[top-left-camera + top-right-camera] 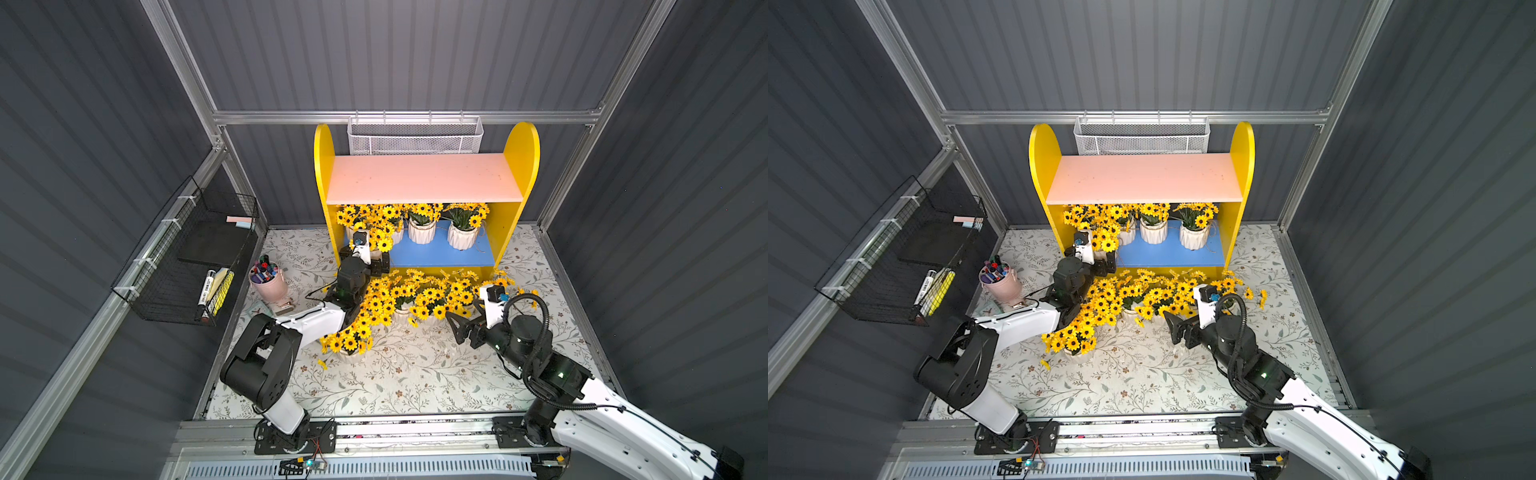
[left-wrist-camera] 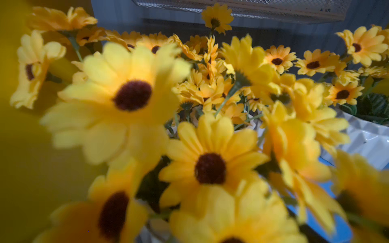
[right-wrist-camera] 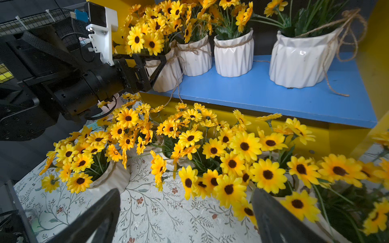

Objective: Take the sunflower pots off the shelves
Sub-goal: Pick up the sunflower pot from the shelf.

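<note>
At the left end of the blue lower board (image 3: 252,98), the left gripper (image 1: 365,258) flanks the upright leftmost sunflower pot (image 3: 168,75) with wide-spread, empty jaws, whereas the right gripper (image 3: 185,191), equally wide and empty, hangs farther off over the table (image 3: 147,210).

Marker cup (image 1: 269,284), wire rack (image 1: 160,272)

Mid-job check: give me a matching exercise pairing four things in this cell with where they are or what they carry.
1. pale pink upper shelf board
2. blue lower shelf board
3. pink cup of markers
4. white mesh basket

A. hangs on the aluminium back rail
B. carries white ribbed sunflower pots
C. stands on the floral tabletop
D. flat and bare

Pairs: 1-D; 2-B; 3-C; 4-A.
</note>
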Available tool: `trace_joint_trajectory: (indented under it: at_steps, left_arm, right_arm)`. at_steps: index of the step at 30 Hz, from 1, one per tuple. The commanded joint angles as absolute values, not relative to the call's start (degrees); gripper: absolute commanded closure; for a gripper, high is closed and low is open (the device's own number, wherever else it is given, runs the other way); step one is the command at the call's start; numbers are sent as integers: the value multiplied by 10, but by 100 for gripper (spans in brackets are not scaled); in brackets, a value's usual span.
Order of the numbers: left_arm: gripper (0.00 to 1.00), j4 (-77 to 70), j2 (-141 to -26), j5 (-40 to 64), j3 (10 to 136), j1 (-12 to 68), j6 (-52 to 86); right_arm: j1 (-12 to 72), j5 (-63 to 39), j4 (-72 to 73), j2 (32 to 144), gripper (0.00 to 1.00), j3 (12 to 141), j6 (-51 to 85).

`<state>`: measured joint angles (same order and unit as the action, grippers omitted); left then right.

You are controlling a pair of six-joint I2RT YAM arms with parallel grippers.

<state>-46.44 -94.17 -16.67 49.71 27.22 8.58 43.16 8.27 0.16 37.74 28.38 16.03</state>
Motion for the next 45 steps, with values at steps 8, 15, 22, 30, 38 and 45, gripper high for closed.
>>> trace_joint_trajectory:
  at_steps: [8, 15, 22, 30, 38, 45]
  left_arm:
    - [1, -506, -972, -179, 497, 272, 50]
    - [1, -525, -996, -179, 506, 272, 41]
    - [1, -530, -1010, -178, 525, 266, 36]
    - [1, -534, -1029, -166, 545, 253, 42]
    - [1, -547, -1048, -164, 560, 243, 36]
    - [1, -567, -1060, -159, 558, 236, 34]
  right_arm:
    - [430, 65, 18, 398, 1, 291, 158]
    - [430, 61, 29, 412, 1, 287, 156]
    - [430, 59, 35, 421, 1, 282, 155]
    - [430, 58, 44, 434, 1, 280, 150]
    - [430, 53, 54, 449, 1, 280, 149]
    - [430, 52, 54, 453, 1, 278, 147]
